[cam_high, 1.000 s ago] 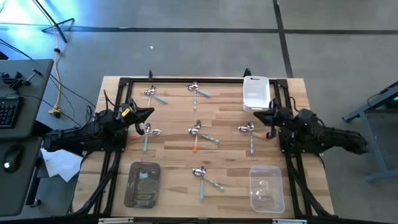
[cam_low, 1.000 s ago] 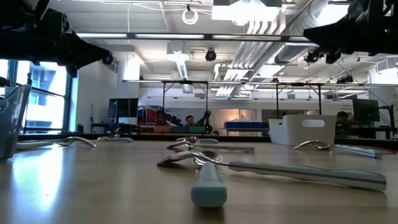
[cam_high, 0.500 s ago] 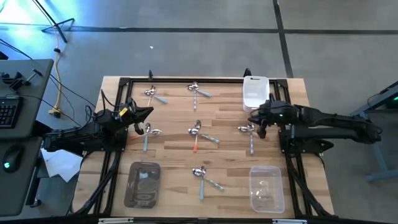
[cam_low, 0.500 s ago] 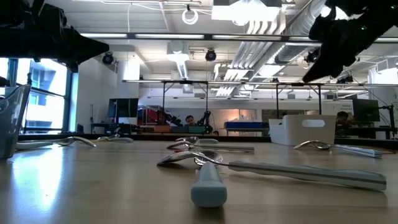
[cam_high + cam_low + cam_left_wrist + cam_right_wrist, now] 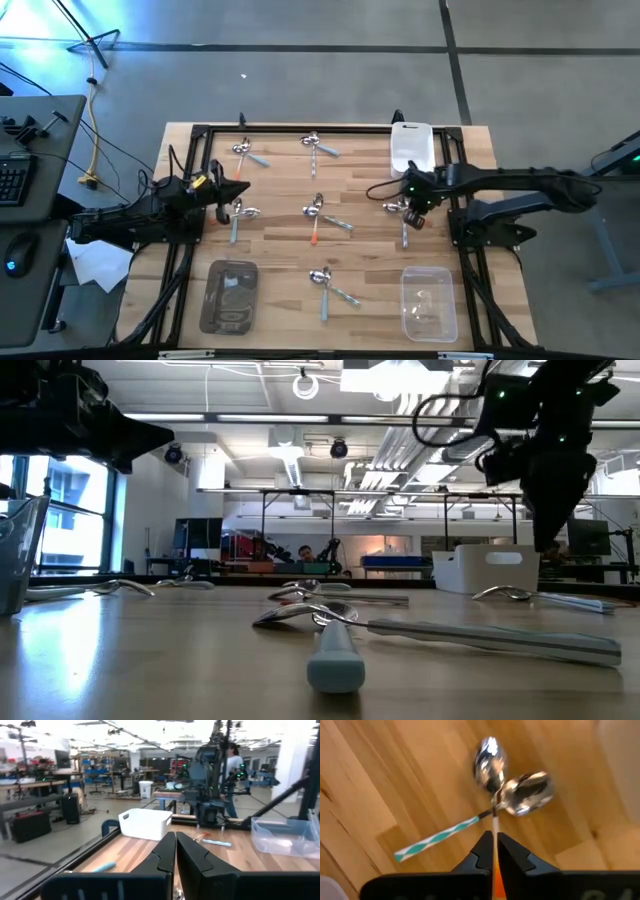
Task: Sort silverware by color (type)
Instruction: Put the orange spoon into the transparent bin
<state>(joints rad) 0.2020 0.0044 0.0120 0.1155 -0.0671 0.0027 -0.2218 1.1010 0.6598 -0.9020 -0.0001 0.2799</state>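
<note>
High view: the left gripper (image 5: 238,190) rests at the table's (image 5: 280,250) left side, fingers pressed together with nothing between them, its tip just beside a spoon pair (image 5: 238,212). Toward the near left corner lies a grey tub (image 5: 230,295). Spoons sit in small crossed groups over the wood: one at the far left (image 5: 246,151), one at far centre (image 5: 318,146), one in the middle (image 5: 322,214) with an orange handle among them, and one near the front (image 5: 328,284). Farther right, a white tub (image 5: 411,148) stands at the far edge and a clear tub (image 5: 428,303) near the front right corner. The right arm reaches in from the right, and the right gripper (image 5: 414,203) hangs over the right-hand spoons (image 5: 400,211), pointing down.

The right wrist view shows two shiny bowls (image 5: 512,795) crossed on the wood, one on a teal-and-white striped handle (image 5: 437,839), the other on an orange handle (image 5: 495,870) that runs down between the dark fingers (image 5: 481,852). Those fingers stand almost together with only a thin gap; they do not pinch the orange handle but merely hover above it.

In the low view the right gripper (image 5: 548,520) hangs above the table, clear of the wood.
</note>
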